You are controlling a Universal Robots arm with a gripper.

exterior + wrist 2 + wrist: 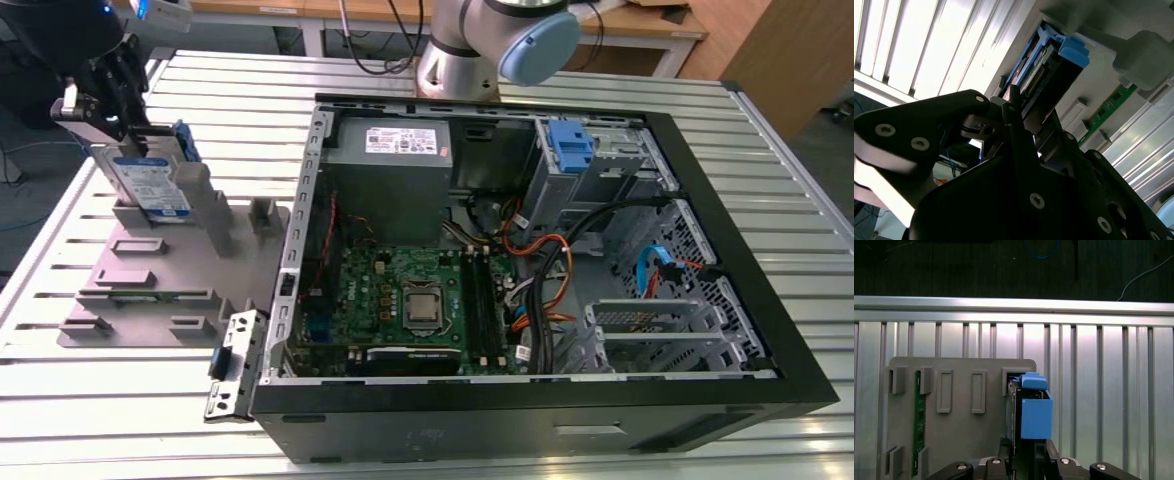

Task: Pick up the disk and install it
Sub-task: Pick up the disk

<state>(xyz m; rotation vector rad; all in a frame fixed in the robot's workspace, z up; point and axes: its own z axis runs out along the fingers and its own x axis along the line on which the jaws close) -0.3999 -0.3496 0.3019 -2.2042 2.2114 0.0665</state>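
The disk (pixel 144 180) stands on edge in a slot of the grey fixture plate (pixel 147 290), at the exterior view's left, outside the computer case. Its white-and-blue label faces the camera, and blue carrier rails (pixel 1035 412) run along its edges. My gripper (pixel 107 115) sits over the disk's top end. In the first wrist view the black fingers (pixel 1004 445) press against both sides of the disk. In the second wrist view the gripper (pixel 1019 107) closes around the end of the disk (pixel 1046 60).
The open computer case (pixel 747 300) lies on the slatted metal table, holding a motherboard (pixel 400 290), a grey power supply (pixel 394 150) and a drive bay with an upright blue latch (pixel 570 145). A green memory stick (pixel 917 420) stands in the fixture. The robot base (pixel 467 50) is behind the case.
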